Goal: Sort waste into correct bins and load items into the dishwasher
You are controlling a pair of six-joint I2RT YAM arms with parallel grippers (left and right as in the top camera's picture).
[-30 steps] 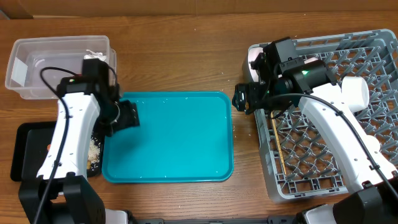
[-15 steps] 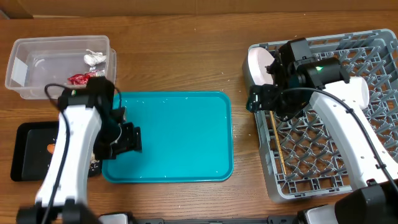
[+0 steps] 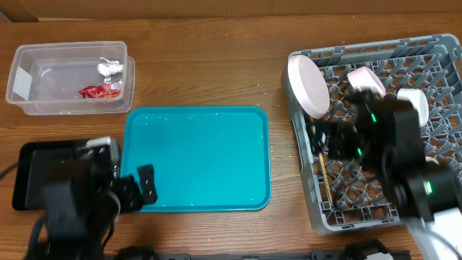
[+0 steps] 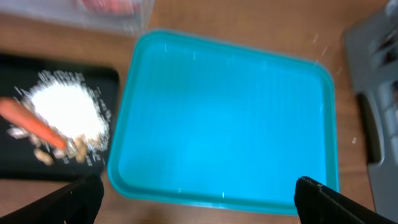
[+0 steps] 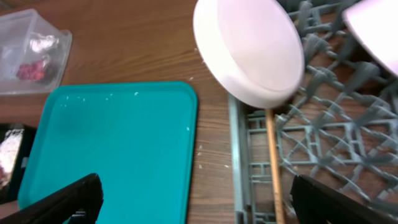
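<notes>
The clear tub (image 3: 29,94) at the back left holds the red wrapper (image 3: 92,91) and crumpled white paper (image 3: 110,67). The black tray (image 4: 62,68) holds white rice (image 4: 65,112), the carrot (image 4: 34,123) and brown scraps (image 4: 43,155). The grey rack (image 3: 375,209) on the right holds the white plate (image 3: 308,85) on edge, a white bowl (image 3: 367,78), another white dish (image 3: 413,101) and the chopsticks (image 3: 325,180). My left gripper (image 4: 199,199) is open and empty above the teal tray's front edge. My right gripper (image 5: 196,199) is open and empty above the rack's left rim.
The teal tray (image 3: 195,159) lies bare in the middle, between the black tray (image 3: 29,177) and the rack. The plate (image 5: 249,50) and a chopstick (image 5: 273,162) sit close under the right wrist. My left arm hides part of the black tray in the overhead view.
Both arms have drawn back toward the table's front edge and risen. The left gripper moved to the teal tray's front left corner, uncovering the tub. The right gripper moved off the plate.
</notes>
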